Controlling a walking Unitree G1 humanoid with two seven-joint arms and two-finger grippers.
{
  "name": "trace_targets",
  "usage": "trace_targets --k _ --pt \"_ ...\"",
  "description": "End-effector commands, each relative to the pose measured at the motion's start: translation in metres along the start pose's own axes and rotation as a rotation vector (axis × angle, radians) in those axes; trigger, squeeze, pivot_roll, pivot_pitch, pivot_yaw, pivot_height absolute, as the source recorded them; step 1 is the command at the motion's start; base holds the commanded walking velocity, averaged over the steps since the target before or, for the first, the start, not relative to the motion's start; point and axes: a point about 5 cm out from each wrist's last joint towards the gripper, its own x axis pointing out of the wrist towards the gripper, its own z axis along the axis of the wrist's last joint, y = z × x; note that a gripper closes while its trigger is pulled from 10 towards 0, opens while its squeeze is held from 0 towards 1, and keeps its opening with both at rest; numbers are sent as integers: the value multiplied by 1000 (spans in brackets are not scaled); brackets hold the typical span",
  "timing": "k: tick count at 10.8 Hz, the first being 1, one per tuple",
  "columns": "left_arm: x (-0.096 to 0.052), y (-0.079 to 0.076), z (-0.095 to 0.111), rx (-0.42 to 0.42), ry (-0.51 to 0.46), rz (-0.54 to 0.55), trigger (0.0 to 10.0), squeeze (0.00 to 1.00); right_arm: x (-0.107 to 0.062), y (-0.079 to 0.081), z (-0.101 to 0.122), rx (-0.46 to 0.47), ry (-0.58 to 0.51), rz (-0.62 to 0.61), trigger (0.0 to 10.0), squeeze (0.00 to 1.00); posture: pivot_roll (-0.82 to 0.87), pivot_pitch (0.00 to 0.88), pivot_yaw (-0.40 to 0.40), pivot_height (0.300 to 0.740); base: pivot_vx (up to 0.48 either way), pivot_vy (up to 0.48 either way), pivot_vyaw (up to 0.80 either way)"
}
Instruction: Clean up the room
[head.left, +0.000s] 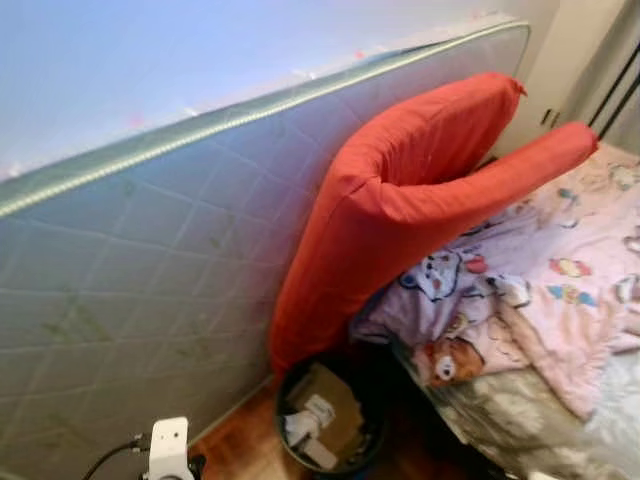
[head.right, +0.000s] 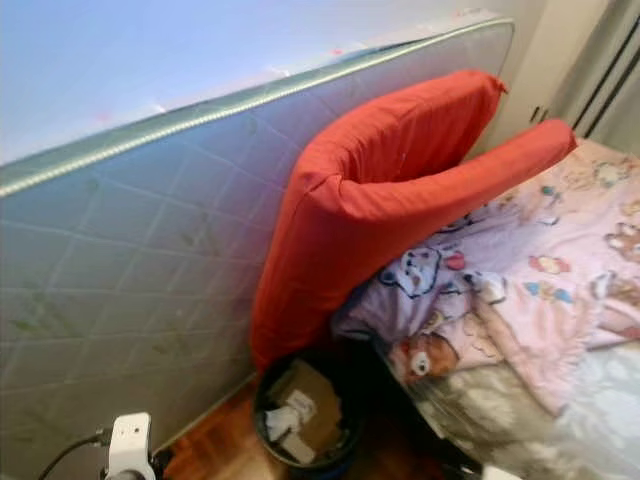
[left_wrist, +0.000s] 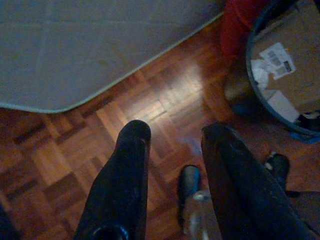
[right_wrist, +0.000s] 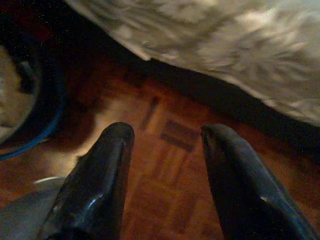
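Red cushion (head.left: 400, 210) against mattress (head.left: 150, 260), above bin (head.left: 325, 415)

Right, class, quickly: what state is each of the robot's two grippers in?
Left gripper: open, holding nothing, above the parquet floor.
Right gripper: open, holding nothing.

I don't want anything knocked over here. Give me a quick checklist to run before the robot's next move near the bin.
1. Left gripper open and holding nothing: ok.
2. Right gripper open and holding nothing: ok.
3. Bin upright on the parquet floor: ok.
4. Room left in the bin: cannot tell; cardboard and paper scraps already sit high.
5. Red cushion stable: not ok, it leans on the upright mattress, above the bin.
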Motion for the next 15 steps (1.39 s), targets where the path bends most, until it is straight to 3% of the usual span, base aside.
trace_targets --k 1,3,4,8,11,12,15 --pt "1 7 4 40 -3 5 10000 0 1 11 -1 -2 19 39 10000 0 165 0 24 740 0 0 0" --pt "2 6 11 64 -14 -6 10000 0 3 21 3 1 37 79 10000 0 165 0 38 740 0 0 0" --pt "3 4 12 70 -14 -8 10000 0 4 30 6 -60 44 134 10000 0 168 0 28 740 0 0 0" --pt "-2 3 -8 66 36 -4 10000 0 5 49 11 -200 46 245 10000 0 160 0 3 740 0 0 0" --pt "-1 -3 -8 80 37 -18 10000 0 6 51 13 -194 35 218 10000 0 145 0 2 740 0 0 0" --pt "-1 -4 -8 86 38 -22 10000 0 6 51 12 -163 47 210 10000 0 142 0 1 740 0 -262 -788" --pt "-1 -4 -7 93 37 -26 10000 0 7 43 13 -186 49 175 10000 0 135 0 4 740 0 -255 -781"
